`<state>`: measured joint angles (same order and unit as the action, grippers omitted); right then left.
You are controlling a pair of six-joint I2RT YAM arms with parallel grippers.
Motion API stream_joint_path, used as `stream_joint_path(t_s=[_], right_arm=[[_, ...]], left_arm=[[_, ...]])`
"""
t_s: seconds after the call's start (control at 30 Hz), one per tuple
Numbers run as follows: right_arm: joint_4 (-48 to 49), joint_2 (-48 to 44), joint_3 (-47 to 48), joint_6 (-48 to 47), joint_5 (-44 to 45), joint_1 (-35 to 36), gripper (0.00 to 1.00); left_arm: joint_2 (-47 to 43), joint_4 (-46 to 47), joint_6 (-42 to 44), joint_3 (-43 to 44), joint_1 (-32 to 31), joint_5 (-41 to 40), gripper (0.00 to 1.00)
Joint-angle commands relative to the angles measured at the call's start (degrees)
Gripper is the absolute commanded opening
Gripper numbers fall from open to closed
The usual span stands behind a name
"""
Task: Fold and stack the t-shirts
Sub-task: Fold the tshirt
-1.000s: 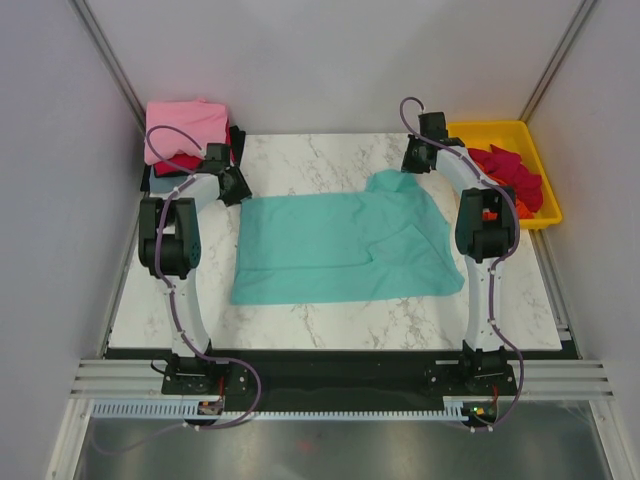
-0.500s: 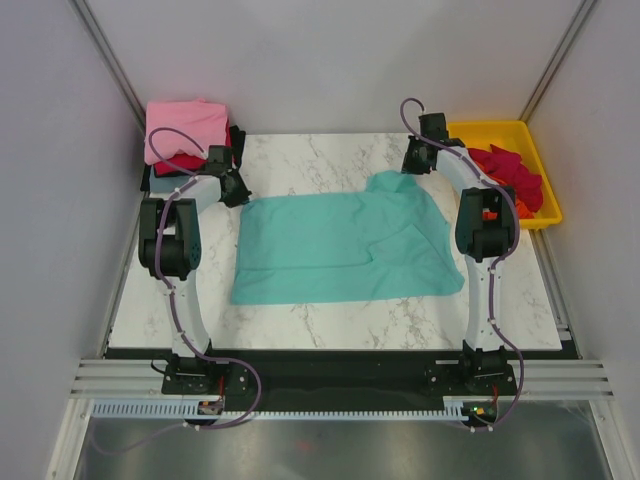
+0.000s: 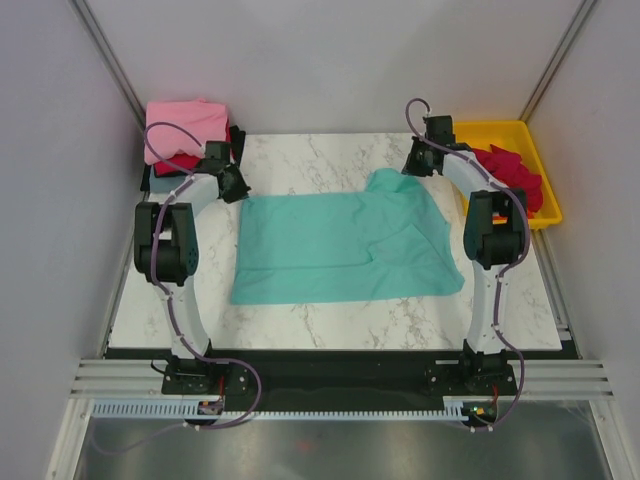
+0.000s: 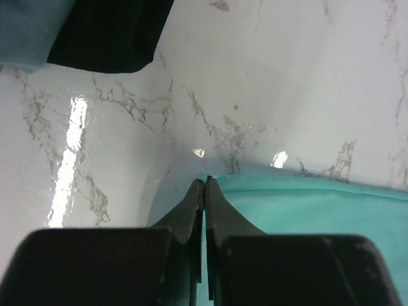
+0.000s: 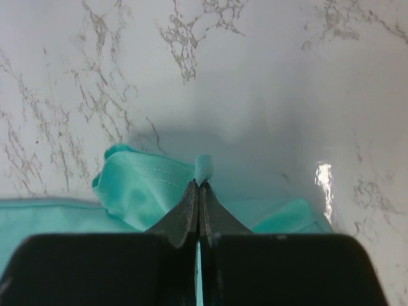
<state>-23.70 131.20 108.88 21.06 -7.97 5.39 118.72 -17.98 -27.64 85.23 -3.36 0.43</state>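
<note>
Here, left tool (image 4: 204, 183) and right tool (image 5: 198, 185) pinch the soft (creased) teal t-shirt (image 3: 340, 245).

The t-shirt (image 3: 345, 245) is seen as plain teal-green, the table (image 3: 320, 155) as white marble veined in grey. The tray (image 3: 495, 127) is coloured yellow.

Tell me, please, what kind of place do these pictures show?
Probably a robot test cell in a laboratory: plain grey walls enclose a marble-patterned table, the left arm and right arm are bolted at its near edge, and a yellow tray holds crimson t-shirts.
</note>
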Motion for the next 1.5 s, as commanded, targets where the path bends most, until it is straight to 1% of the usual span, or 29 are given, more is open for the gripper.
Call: stream_joint_path(t_s=[0.0,0.13,0.2,0.47,0.73,0.9,1.1,1.27,1.47], right_arm=[[3.8,-8.0,-5.1,0.7,-1.4,-0.2,0.00],[5.9,-13.8,-12.5,0.7,-1.3,-0.5,0.00],[6.2,-15.8,-15.7,0.7,-1.5,-0.6,0.00],[6.7,-28.4,-27.7,0.4,-0.6,-0.7,0.00],[6.3,-40.5,-37.8,0.2,1.0,-1.1,0.00],[5.6,-48.2,-44.2,0.9,1.8,-1.2,0.00],[4.5,-55.5,-51.1,2.1,2.3,-1.3,0.00],[4.4,-61.2,-57.6,3.3,4.5,-1.2,0.00],[4.4,-64.2,-63.8,5.7,6.1,-1.2,0.00]], left_arm=[[-6.2,0.3,2.8,-1.0,-0.2,1.8,0.02],[-9.0,0.5,2.6,-3.7,-0.2,1.8,0.02],[-11.0,0.9,2.5,-5.9,-0.2,1.7,0.02],[-17.6,1.9,3.2,-13.8,0.5,0.9,0.02],[-24.3,2.5,2.9,-19.5,0.7,1.8,0.02],[-26.9,2.5,2.6,-22.3,0.7,1.9,0.02],[-30.4,2.6,2.2,-25.5,0.7,2.3,0.02],[-33.1,2.6,1.7,-28.4,0.7,2.3,0.02],[-35.1,2.4,0.7,-32.1,0.7,1.8,0.02]])
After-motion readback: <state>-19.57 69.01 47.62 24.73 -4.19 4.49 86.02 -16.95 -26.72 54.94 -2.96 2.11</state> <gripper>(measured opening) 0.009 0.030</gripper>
